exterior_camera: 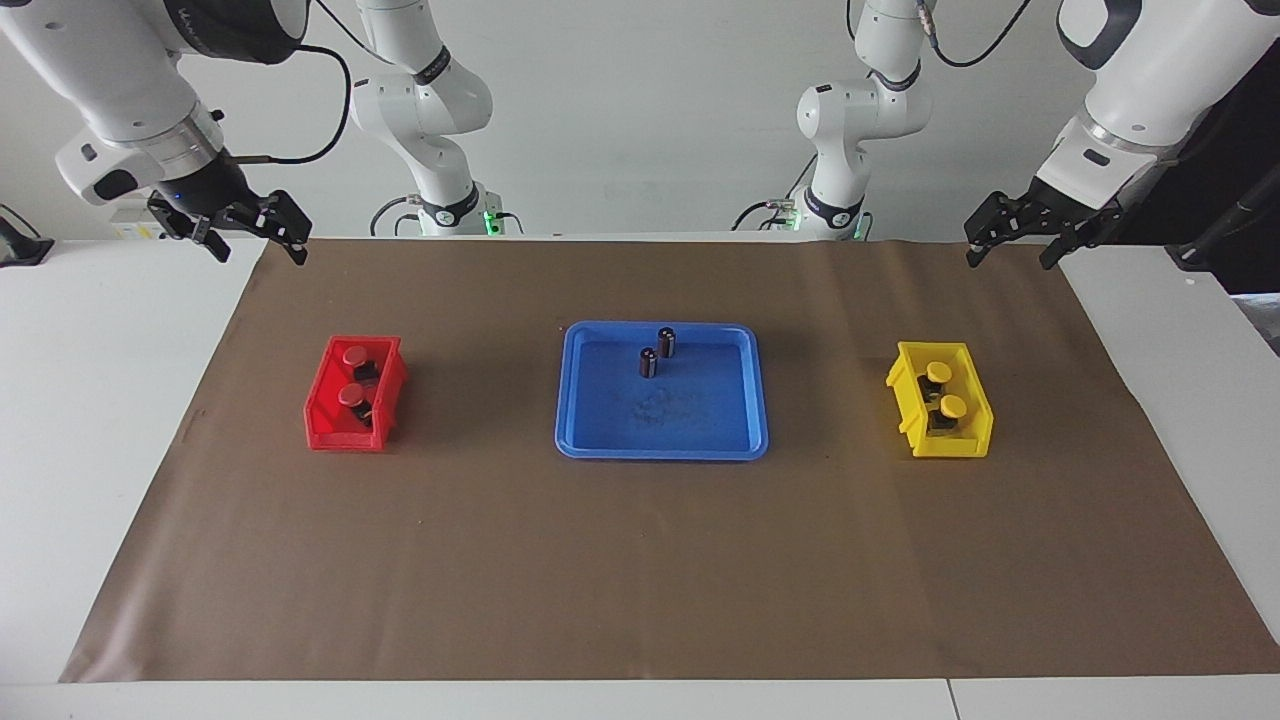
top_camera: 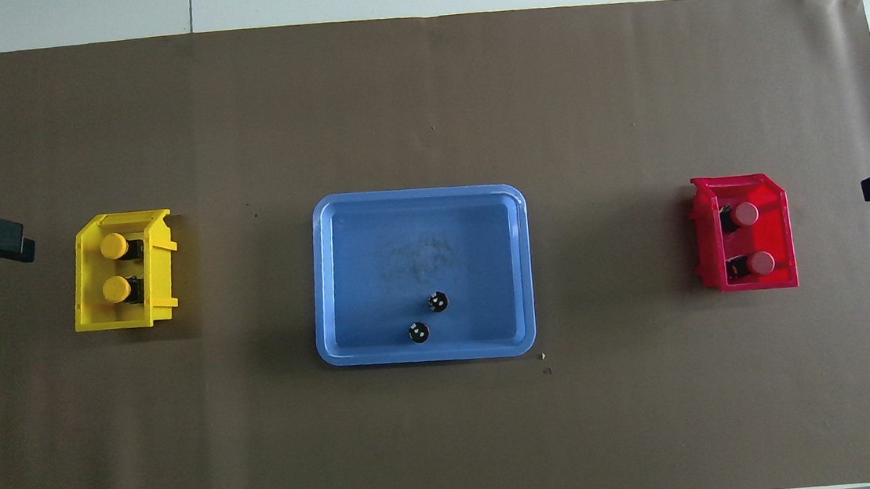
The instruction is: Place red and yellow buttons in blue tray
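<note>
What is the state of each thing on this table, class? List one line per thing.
Red buttons: both in the red bin, untouched.
Yellow buttons: both in the yellow bin, untouched.
Blue tray: holds no buttons, only two dark cylinders standing upright.
Left claw: open, raised at the table's edge, waiting.
Right claw: open, raised at the table's edge, waiting.

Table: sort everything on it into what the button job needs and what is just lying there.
Job:
red buttons, two, in the red bin
yellow buttons, two, in the yellow bin
blue tray
left gripper and right gripper, both waiting, open

Lying about:
two cylinders, upright in the tray
brown mat
</note>
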Available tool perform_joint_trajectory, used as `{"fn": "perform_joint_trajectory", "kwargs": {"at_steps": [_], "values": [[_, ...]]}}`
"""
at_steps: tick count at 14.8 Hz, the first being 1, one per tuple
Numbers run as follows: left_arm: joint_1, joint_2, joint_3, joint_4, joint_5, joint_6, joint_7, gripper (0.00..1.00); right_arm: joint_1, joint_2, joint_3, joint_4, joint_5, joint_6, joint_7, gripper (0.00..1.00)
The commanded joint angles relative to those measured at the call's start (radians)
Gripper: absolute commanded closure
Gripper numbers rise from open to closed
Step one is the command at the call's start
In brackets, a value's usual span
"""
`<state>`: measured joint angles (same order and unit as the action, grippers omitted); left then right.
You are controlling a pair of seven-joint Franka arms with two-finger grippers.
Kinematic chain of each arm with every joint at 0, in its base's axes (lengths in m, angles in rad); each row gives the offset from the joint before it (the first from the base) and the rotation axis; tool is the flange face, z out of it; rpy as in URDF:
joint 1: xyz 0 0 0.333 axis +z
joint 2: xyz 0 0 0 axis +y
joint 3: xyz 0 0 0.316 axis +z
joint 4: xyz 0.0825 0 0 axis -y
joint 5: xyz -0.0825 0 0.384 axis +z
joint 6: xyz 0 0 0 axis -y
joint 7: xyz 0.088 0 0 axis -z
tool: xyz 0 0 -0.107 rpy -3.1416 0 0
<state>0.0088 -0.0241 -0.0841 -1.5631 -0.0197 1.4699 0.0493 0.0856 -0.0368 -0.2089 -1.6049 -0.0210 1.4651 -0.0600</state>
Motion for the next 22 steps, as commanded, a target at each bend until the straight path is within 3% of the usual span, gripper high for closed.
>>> {"fn": "perform_joint_trajectory", "kwargs": {"at_steps": [1, 12, 15, 20, 22], "values": [[0.000, -0.031, 0.000, -0.038, 0.012, 0.024, -0.009, 0.00, -0.004, -0.008, 0.005, -0.003, 0.019, -0.017, 0.009, 0.00], [0.040, -0.025, 0.006, -0.037, 0.018, 0.102, -0.006, 0.00, -0.006, 0.001, 0.049, 0.006, 0.016, 0.035, -0.037, 0.00], [0.039, -0.025, 0.004, -0.038, 0.018, 0.101, -0.005, 0.00, -0.006, 0.000, 0.049, -0.022, 0.018, 0.122, -0.037, 0.00], [0.030, -0.028, 0.004, -0.040, 0.018, 0.087, -0.009, 0.00, -0.010, 0.009, 0.049, -0.167, 0.018, 0.315, -0.038, 0.02], [0.028, -0.028, 0.004, -0.040, 0.018, 0.087, -0.009, 0.00, -0.014, 0.055, 0.049, -0.191, 0.021, 0.372, -0.041, 0.04]]}}
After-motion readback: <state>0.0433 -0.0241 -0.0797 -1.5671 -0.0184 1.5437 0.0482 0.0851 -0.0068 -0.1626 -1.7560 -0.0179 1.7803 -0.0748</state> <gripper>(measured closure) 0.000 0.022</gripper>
